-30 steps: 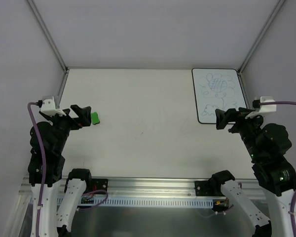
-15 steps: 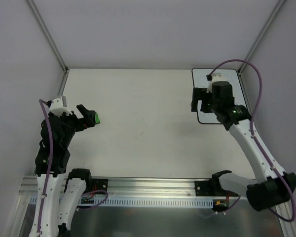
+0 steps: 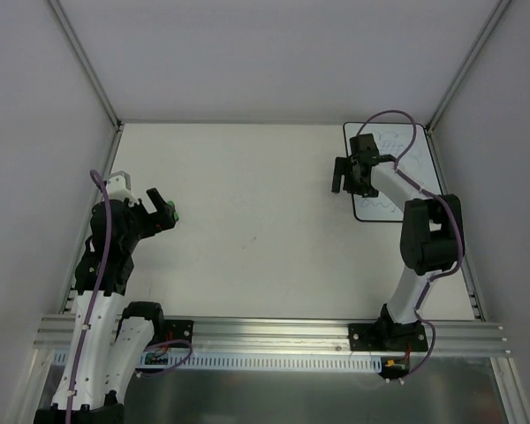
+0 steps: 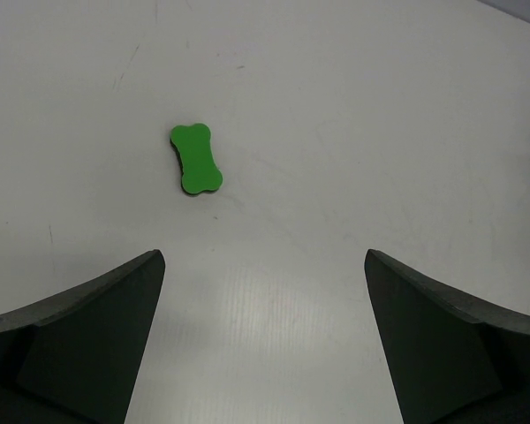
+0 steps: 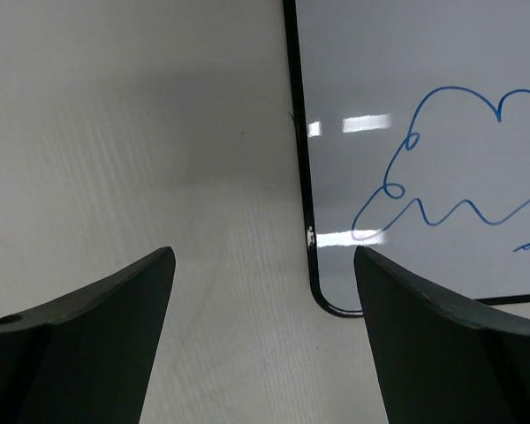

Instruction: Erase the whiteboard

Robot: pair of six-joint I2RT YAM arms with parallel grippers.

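The whiteboard lies flat at the table's back right, white with a thin black border. The right wrist view shows its near-left corner and a blue doodle. My right gripper is open and empty. It hovers over the board's left edge, and in the right wrist view the border runs between the fingers. A small green bone-shaped eraser lies at the table's left; the left wrist view shows it ahead of the fingers. My left gripper is open and empty high above the table, as the left wrist view shows.
Grey walls and slanted metal posts close in the table at the back and sides. A metal rail with the arm bases runs along the near edge. The right arm's purple cable loops over the board.
My right arm has come down to the whiteboard's left edge. My left arm has shifted slightly, its open gripper staying high above the table.
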